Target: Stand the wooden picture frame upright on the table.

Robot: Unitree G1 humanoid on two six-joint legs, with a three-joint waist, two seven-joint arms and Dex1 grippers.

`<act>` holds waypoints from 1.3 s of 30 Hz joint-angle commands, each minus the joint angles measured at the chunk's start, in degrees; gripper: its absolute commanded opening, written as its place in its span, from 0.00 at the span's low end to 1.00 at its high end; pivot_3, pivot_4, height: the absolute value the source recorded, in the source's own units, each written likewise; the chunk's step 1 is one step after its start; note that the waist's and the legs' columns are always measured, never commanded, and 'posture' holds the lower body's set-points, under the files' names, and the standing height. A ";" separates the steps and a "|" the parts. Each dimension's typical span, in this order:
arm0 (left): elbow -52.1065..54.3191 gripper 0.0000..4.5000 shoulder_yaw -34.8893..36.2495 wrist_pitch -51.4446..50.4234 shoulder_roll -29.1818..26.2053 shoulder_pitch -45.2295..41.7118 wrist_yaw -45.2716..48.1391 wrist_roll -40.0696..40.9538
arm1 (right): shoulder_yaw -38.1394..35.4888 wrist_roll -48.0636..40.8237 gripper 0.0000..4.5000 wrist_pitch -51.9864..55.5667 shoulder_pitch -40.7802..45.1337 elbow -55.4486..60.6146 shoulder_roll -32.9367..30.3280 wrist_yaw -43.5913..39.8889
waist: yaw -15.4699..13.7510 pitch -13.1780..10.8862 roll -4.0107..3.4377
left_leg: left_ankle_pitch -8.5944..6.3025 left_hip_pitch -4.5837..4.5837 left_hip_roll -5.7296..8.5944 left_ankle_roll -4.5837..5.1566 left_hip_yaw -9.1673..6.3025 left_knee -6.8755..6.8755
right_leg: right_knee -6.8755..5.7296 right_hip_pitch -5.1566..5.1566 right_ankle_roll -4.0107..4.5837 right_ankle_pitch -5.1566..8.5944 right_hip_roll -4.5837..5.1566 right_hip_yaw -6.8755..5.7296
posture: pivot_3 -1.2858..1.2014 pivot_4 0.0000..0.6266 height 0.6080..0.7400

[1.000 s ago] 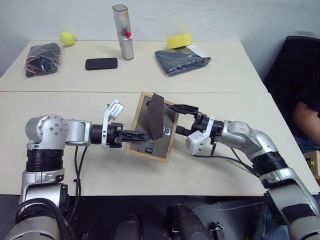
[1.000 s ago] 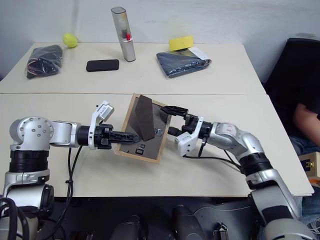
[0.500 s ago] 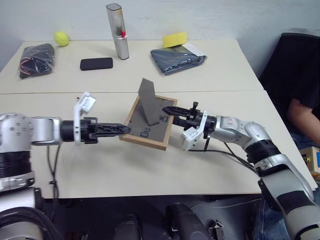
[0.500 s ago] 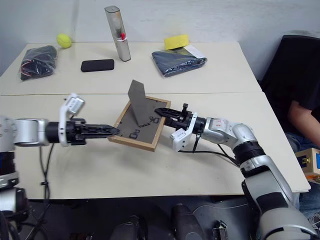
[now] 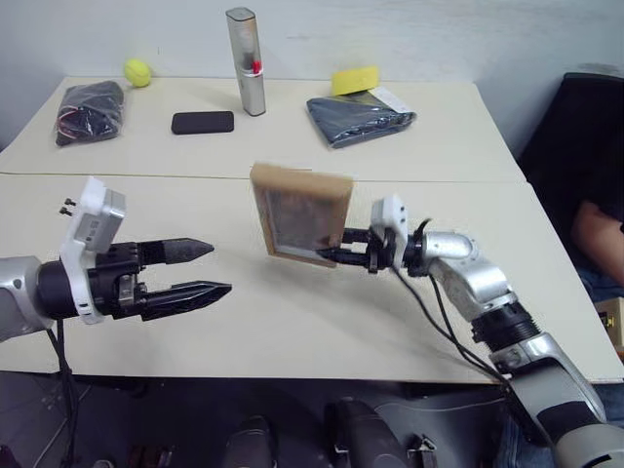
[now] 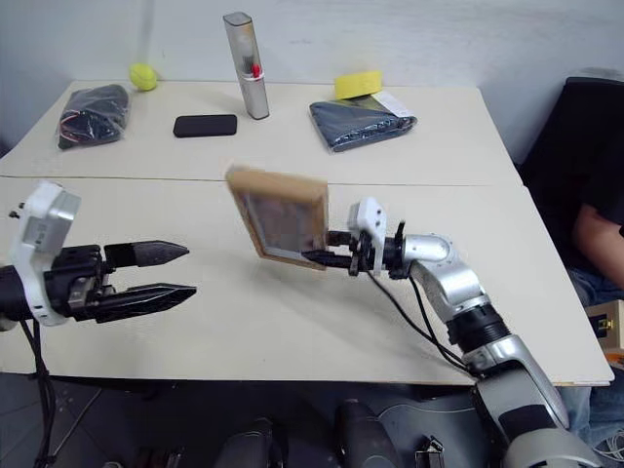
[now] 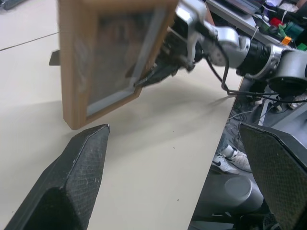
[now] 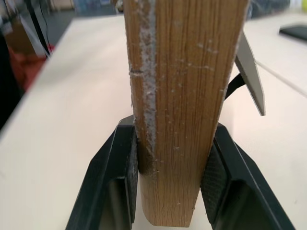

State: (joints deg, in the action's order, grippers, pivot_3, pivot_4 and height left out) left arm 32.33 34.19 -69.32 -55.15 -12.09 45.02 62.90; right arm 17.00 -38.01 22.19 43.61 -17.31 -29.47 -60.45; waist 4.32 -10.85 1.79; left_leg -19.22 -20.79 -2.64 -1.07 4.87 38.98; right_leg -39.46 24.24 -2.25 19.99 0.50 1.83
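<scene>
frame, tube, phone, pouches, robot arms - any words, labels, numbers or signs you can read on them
No text can be read.
Frame: pale front, no lettering seen.
Tube: a red mark, no letters made out.
White tag on the left arm: blank as far as can be seen.
White label by the dark pouch: too small to read.
Phone: plain black.

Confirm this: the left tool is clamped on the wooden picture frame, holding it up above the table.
Wrong tool. The right tool is clamped on the wooden picture frame, as the right wrist view shows; the left tool is open and apart from it. It is held above the table.
</scene>
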 commanded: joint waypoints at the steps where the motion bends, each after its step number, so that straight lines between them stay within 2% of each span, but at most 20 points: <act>1: 0.92 1.00 -0.07 2.91 -0.55 0.85 -0.71 -0.06 | -3.27 -4.35 0.28 13.72 1.43 1.21 0.52 -1.57 | 0.00 0.00 0.00 | 0.00 -0.13 0.00 0.00 0.00 -0.02 | 0.01 0.12 0.01 0.00 0.00 0.00 | 0.52 0.24 1.00; 3: 0.72 1.00 -0.18 3.62 -1.04 1.17 -0.61 0.18 | -4.02 -4.75 0.28 18.83 1.74 1.17 1.00 -1.86 | 0.19 0.00 0.00 | 0.00 -0.46 0.00 0.00 0.00 0.01 | 0.00 0.40 0.00 0.00 0.00 0.00 | 0.52 0.24 1.00; 11: -2.35 1.00 -1.39 6.52 -3.61 1.38 1.63 -0.91 | -4.27 -5.68 0.28 31.70 -0.18 6.67 -1.45 -7.78 | 0.30 0.00 -0.01 | -0.01 -0.43 0.01 0.01 0.01 0.02 | 0.01 0.37 0.00 0.00 -0.01 0.00 | 0.52 0.24 1.00; 14: -3.74 1.00 -3.10 8.15 -4.42 1.08 2.98 -2.38 | -4.45 -4.19 0.28 31.82 -1.64 9.24 -2.61 -8.62 | 0.25 0.00 0.00 | -0.03 -0.44 0.01 0.05 0.01 0.01 | 0.07 0.35 0.00 0.00 0.00 0.00 | 0.52 0.24 1.00; 24: -6.73 1.00 -8.34 13.18 -4.67 -1.02 5.33 -5.95 | -3.58 5.92 1.00 18.71 -8.28 13.87 -4.15 -10.58 | 0.39 0.00 0.00 | -0.03 -0.45 0.02 0.05 0.02 -0.01 | 0.07 0.37 0.00 0.00 -0.03 0.02 | 0.52 0.24 1.00; 27: -7.39 1.00 -9.06 13.68 -4.68 -1.57 5.75 -6.38 | -3.96 8.89 1.00 16.10 -9.24 14.39 -5.23 -9.90 | 0.40 0.00 0.00 | -0.03 -0.43 0.03 0.05 0.03 0.00 | 0.05 0.36 0.00 0.00 -0.02 0.03 | 0.52 0.24 1.00; 32: -7.40 1.00 -10.64 15.75 -4.91 -0.84 7.40 -8.30 | -6.90 13.75 1.00 6.82 -9.35 13.68 -14.99 -16.30 | -0.02 -0.01 -0.01 | -0.04 -0.45 0.04 0.07 0.03 0.01 | 0.10 0.35 -0.01 0.00 0.00 0.01 | 0.52 0.24 1.00; 36: -7.70 1.00 -10.91 17.84 -4.97 -0.25 8.85 -10.45 | -14.03 7.77 1.00 8.23 -6.67 12.49 -25.03 -27.57 | -0.61 -0.10 -0.14 | -0.06 -0.45 0.07 0.11 0.04 0.02 | 0.14 0.33 -0.01 -0.01 0.00 0.02 | 0.52 0.24 1.00; 39: -8.33 1.00 -11.36 18.89 -4.34 -1.13 9.09 -11.11 | -16.33 2.99 1.00 11.77 -7.72 14.75 -28.72 -31.80 | -0.85 -0.10 -0.14 | -0.07 -0.37 -0.02 0.12 0.05 0.01 | 0.13 0.31 0.00 0.00 -0.08 0.03 | 0.52 0.24 1.00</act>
State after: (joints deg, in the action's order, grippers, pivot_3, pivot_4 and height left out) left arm 23.88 22.22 -51.92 -59.09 -12.68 53.48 52.19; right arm 1.70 -31.99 32.32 36.43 -5.05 -58.11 -88.25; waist 3.47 -10.95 1.65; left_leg -19.30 -21.15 -2.68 -0.96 4.91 38.97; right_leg -39.34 24.53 -2.24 20.00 0.39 1.86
